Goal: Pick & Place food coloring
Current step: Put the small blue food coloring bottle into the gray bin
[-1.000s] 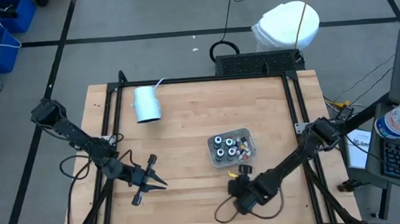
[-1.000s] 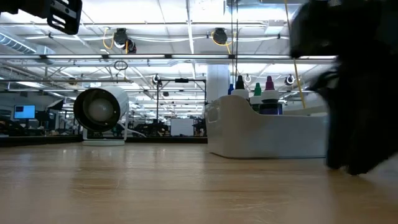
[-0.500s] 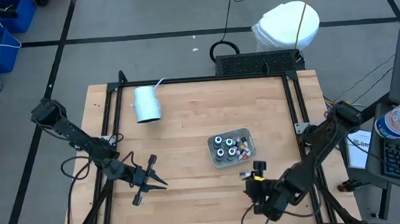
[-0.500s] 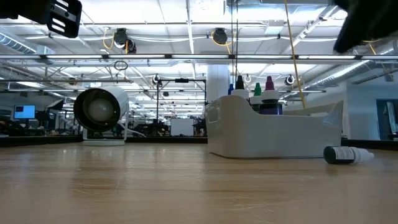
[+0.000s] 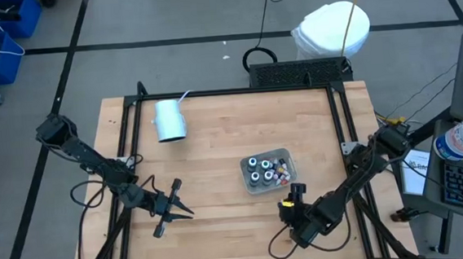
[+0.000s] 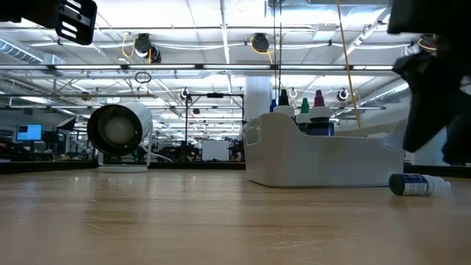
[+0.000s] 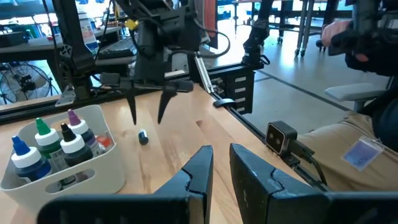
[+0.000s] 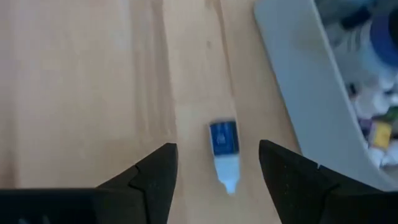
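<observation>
One small food coloring bottle [image 8: 224,144] with a blue label and a white tip lies on its side on the wooden table, just on the near side of the grey tray [image 5: 290,173]. The tray holds the other food coloring bottles [image 5: 264,170]. My right gripper [image 8: 217,152] hangs open a little above the lying bottle and points down at it. Its fingers stand on either side of the bottle without touching it. The left wrist view shows the bottle [image 7: 143,136] below that gripper [image 7: 148,115]. My left gripper [image 5: 184,208] waits slightly open at the near left.
A pale blue lamp stands at the table's far left. A black metal frame [image 5: 342,130] runs round the table's edges. Bare wood lies between the lamp, the tray and my left gripper.
My right gripper has opened and let go of the small bottle. It has then risen off the table and drawn a little toward the far right. The bottle is left lying on its side beside the tray.
</observation>
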`<action>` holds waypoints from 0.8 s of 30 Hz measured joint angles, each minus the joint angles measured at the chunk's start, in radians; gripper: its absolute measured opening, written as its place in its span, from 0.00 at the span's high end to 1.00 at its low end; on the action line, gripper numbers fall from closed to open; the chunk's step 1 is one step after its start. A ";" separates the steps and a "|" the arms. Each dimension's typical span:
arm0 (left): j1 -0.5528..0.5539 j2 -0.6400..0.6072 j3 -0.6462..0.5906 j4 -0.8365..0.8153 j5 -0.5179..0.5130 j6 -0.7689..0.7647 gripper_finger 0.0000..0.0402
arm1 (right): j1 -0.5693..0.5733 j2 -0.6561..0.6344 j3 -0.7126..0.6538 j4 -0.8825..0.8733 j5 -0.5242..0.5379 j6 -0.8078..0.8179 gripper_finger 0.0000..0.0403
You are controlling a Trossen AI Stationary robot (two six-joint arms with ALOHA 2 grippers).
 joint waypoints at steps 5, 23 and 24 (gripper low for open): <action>0.000 0.000 0.000 0.000 0.000 0.000 0.84 | -0.014 -0.002 -0.090 0.094 -0.063 0.012 0.47; 0.000 0.000 0.000 0.006 -0.001 -0.007 0.84 | -0.077 -0.006 -0.206 0.292 -0.146 -0.003 0.67; 0.000 0.000 0.000 0.006 -0.001 -0.009 0.84 | -0.079 -0.006 -0.206 0.294 -0.154 0.004 0.70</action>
